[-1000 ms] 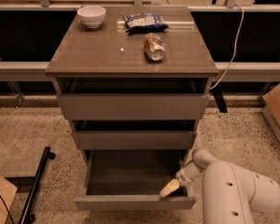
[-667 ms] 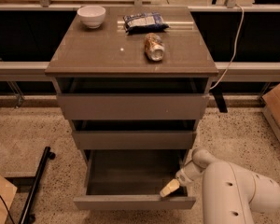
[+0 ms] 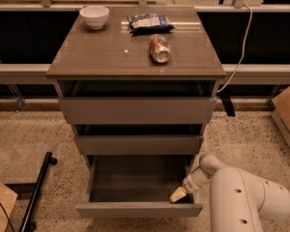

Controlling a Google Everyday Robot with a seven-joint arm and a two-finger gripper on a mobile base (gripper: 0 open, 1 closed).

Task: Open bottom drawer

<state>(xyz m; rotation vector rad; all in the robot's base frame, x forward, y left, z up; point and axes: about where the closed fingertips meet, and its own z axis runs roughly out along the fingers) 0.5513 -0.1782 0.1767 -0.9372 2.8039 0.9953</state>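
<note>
The bottom drawer (image 3: pixel 137 209) of the grey-brown cabinet is pulled well out, and its shallow grey box is empty inside. The middle drawer (image 3: pixel 137 144) and the taller top drawer (image 3: pixel 135 110) sit nearly shut above it. My gripper (image 3: pixel 178 194) is at the right front corner of the bottom drawer, its pale tip reaching just inside the box behind the front panel. My white arm (image 3: pixel 246 199) comes in from the lower right.
On the cabinet top (image 3: pixel 106 57) lie a white bowl (image 3: pixel 94 16), a blue snack bag (image 3: pixel 149 22) and a tipped can (image 3: pixel 159 48). A cardboard box (image 3: pixel 287 115) stands at the right, a black bar (image 3: pixel 36 192) on the floor at the left. A white cable (image 3: pixel 239 47) hangs at the right.
</note>
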